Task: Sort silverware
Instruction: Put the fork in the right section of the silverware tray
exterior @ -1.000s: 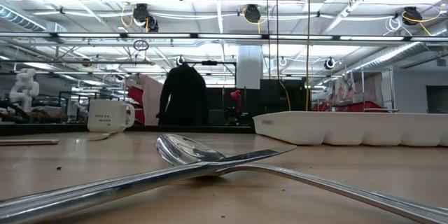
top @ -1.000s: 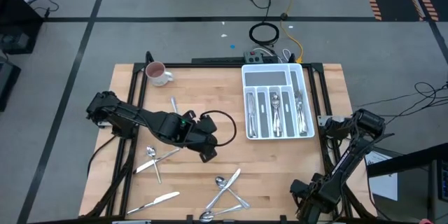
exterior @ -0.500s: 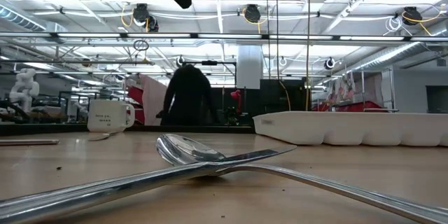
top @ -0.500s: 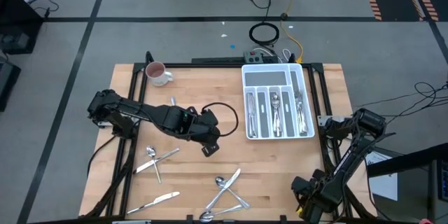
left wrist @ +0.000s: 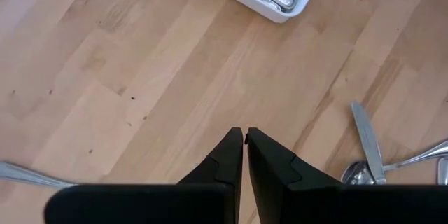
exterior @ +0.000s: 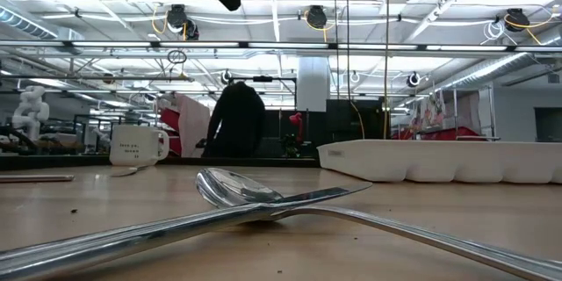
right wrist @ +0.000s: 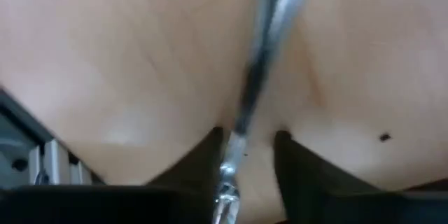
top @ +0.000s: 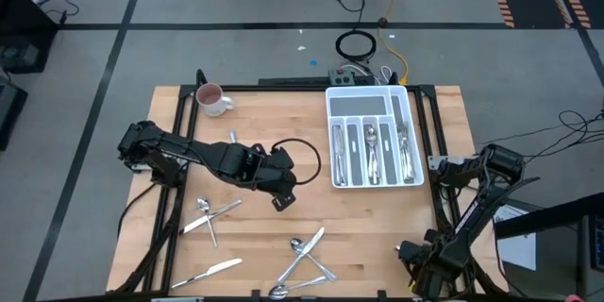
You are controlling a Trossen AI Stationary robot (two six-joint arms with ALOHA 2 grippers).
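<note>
A light wooden table (top: 283,113) fills the middle of the overhead picture. In its upper right stands a white compartmented plastic cutlery tray (top: 372,104), whose long slots hold several shiny metal forks, spoons and knives (top: 373,146). In the upper left corner sits a white-and-pink mug (top: 211,99).

More loose silverware lies on the bare wood. A single small piece (top: 234,139) rests left of centre. A spoon crossed with another piece (top: 208,213) lies at lower left. A table knife (top: 213,269) sits near the bottom edge. A tangle of two spoons and a knife lies at bottom centre.

The dark left arm reaches in from the left edge toward the middle of the table. Its left gripper (top: 279,198) hangs over bare wood between the tray and the scattered pieces. In its wrist view the two dark fingers (left wrist: 222,164) are pressed together with only a hairline gap, holding nothing.

The right arm is folded at the lower right corner, with the right gripper (top: 422,262) low at the table's bottom right edge. Its wrist view shows the two dark fingers (right wrist: 206,152) spread a little on either side of a slim silver handle (right wrist: 262,56) lying on the wood; whether they touch it I cannot tell.

From table height, a large spoon bowl (exterior: 230,188) and long handles fill the foreground, with the mug at far left and the tray at right.
</note>
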